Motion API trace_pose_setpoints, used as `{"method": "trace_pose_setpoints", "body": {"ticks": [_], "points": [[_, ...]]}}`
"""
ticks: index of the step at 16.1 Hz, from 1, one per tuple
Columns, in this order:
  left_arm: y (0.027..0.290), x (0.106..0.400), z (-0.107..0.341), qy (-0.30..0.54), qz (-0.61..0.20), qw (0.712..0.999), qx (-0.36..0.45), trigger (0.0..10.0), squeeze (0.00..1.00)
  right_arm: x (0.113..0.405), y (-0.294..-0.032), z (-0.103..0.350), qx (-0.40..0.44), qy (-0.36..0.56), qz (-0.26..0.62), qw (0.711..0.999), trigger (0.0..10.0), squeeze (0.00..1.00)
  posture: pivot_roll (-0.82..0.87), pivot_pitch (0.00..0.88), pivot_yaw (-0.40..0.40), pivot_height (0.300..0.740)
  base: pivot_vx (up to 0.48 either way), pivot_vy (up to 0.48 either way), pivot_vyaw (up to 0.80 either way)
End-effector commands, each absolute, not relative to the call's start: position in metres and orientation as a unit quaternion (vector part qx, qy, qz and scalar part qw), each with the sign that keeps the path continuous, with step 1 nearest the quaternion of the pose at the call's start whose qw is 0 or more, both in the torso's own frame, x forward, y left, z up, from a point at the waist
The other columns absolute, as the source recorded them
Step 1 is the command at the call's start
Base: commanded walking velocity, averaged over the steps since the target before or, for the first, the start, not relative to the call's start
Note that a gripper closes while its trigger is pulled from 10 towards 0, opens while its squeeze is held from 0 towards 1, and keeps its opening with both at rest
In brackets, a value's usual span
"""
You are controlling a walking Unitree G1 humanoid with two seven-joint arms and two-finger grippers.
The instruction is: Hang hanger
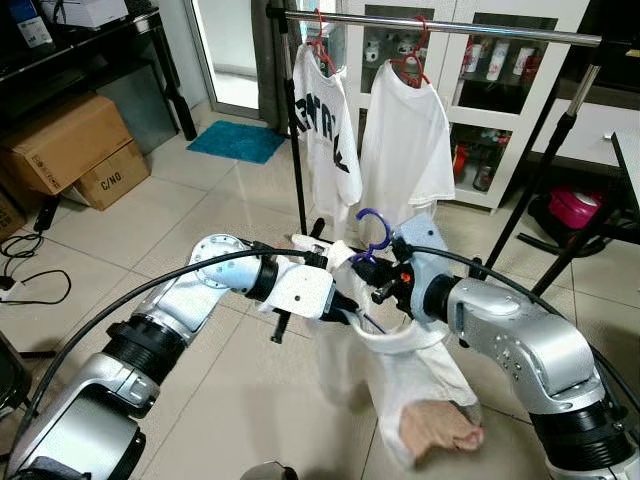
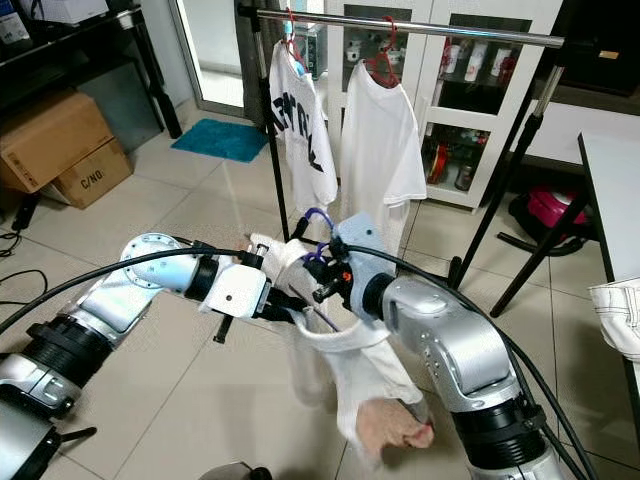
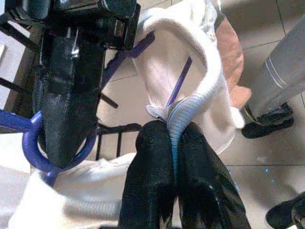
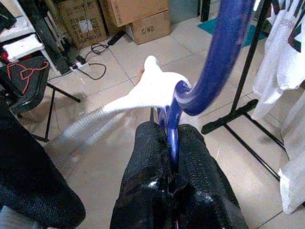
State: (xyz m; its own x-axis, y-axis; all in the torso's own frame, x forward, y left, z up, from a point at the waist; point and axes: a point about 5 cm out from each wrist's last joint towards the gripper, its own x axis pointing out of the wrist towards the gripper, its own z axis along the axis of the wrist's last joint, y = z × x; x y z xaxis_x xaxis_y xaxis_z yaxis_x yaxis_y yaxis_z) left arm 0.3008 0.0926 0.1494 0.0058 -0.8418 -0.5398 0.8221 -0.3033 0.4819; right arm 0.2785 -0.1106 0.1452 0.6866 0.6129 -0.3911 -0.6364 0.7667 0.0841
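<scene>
A purple hanger [image 1: 372,232] stands hook-up in front of me, with my right gripper [image 1: 383,286] shut on its neck [image 4: 172,125]. Over the hanger drapes a white shirt [image 1: 420,385] whose peach-coloured end [image 1: 440,430] hangs lowest. My left gripper [image 1: 346,312] is shut on the shirt's ribbed collar [image 3: 177,114], right beside the right gripper. Behind stands a clothes rail [image 1: 450,28] carrying two white T-shirts [image 1: 405,150] on red hangers. The hanger's arms are hidden inside the shirt.
The rail's black posts and floor legs [image 1: 545,170] stand just beyond my grippers. Cardboard boxes [image 1: 65,140] and floor cables [image 1: 30,285] lie at the left, with a blue mat [image 1: 237,141] behind. A white glass-door cabinet [image 1: 480,90] is at the back and a white table [image 2: 610,200] at the right.
</scene>
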Motion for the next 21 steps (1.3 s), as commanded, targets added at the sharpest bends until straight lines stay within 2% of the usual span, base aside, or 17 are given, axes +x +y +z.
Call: {"method": "trace_pose_setpoints", "body": {"ticks": [1,2,3,5,8,9,11,12,13,14,15,16,17,19,21], "points": [[0.094,0.302,0.154,-0.022,-0.691,0.595,0.411,9.3,0.0,0.283,-0.112,0.155,-0.026,0.181,0.34,0.923,10.0,0.0,-0.11,0.0,0.101,0.74,0.0,0.0,0.0],[0.095,0.304,0.156,-0.016,-0.683,0.607,0.406,10.0,0.01,0.283,-0.112,0.155,-0.026,0.18,0.341,0.922,10.0,0.0,-0.11,0.0,0.101,0.74,0.0,0.0,0.0],[0.098,0.306,0.16,-0.01,-0.682,0.614,0.398,10.0,1.0,0.283,-0.112,0.155,-0.026,0.179,0.343,0.922,10.0,0.0,-0.11,0.0,0.099,0.74,0.0,0.0,0.0],[0.1,0.306,0.168,-0.014,-0.682,0.623,0.383,10.0,1.0,0.283,-0.112,0.155,-0.028,0.175,0.345,0.922,10.0,0.0,-0.11,0.0,0.096,0.74,0.0,0.0,0.0],[0.109,0.297,0.17,0.011,-0.695,0.614,0.374,10.0,1.0,0.282,-0.115,0.153,-0.025,0.179,0.338,0.923,10.0,0.0,-0.11,0.0,0.094,0.74,0.0,0.0,0.0],[0.116,0.294,0.168,0.023,-0.692,0.619,0.372,10.0,1.0,0.281,-0.118,0.151,-0.023,0.181,0.331,0.926,10.0,0.0,-0.11,0.0,0.094,0.74,0.0,0.0,0.0],[0.125,0.295,0.172,0.013,-0.664,0.674,0.322,10.0,1.0,0.28,-0.127,0.145,-0.027,0.175,0.302,0.937,10.0,0.0,-0.11,0.0,0.095,0.74,0.0,0.0,0.0],[0.131,0.298,0.181,-0.03,-0.606,0.762,0.228,10.0,1.0,0.282,-0.14,0.14,-0.017,0.148,0.243,0.959,10.0,0.0,-0.11,0.0,0.094,0.74,0.0,0.0,0.0],[0.143,0.301,0.184,-0.05,-0.532,0.833,0.145,10.0,1.0,0.282,-0.156,0.133,0.0,0.134,0.18,0.975,10.0,0.0,-0.11,0.0,0.091,0.74,0.0,0.0,0.0],[0.148,0.302,0.18,-0.039,-0.505,0.852,0.132,10.0,1.0,0.281,-0.16,0.131,-0.003,0.132,0.165,0.978,10.0,0.0,-0.11,0.0,0.091,0.74,0.0,0.0,0.0],[0.158,0.3,0.174,-0.031,-0.453,0.886,0.094,10.0,0.82,0.278,-0.169,0.126,-0.008,0.133,0.126,0.983,10.0,0.0,-0.1,0.0,0.086,0.74,0.0,0.0,0.0],[0.17,0.296,0.168,-0.036,-0.389,0.919,0.052,10.0,0.0,0.275,-0.176,0.123,0.021,0.136,0.089,0.986,10.0,0.0,-0.1,0.0,0.08,0.74,0.0,0.0,0.0],[0.18,0.296,0.158,-0.018,-0.326,0.945,0.033,10.0,0.0,0.272,-0.179,0.121,0.025,0.139,0.071,0.987,10.0,0.0,-0.1,0.0,0.075,0.74,0.0,0.0,0.0],[0.191,0.296,0.145,0.002,-0.252,0.967,0.034,10.0,0.0,0.268,-0.185,0.117,0.013,0.139,0.029,0.99,10.0,0.0,-0.1,0.0,0.072,0.74,0.0,0.0,0.0],[0.188,0.286,0.125,0.042,-0.213,0.975,0.039,10.0,0.0,0.263,-0.184,0.109,-0.026,0.146,0.02,0.989,10.0,0.0,-0.11,0.0,0.072,0.74,0.247,0.0,0.0]]}}
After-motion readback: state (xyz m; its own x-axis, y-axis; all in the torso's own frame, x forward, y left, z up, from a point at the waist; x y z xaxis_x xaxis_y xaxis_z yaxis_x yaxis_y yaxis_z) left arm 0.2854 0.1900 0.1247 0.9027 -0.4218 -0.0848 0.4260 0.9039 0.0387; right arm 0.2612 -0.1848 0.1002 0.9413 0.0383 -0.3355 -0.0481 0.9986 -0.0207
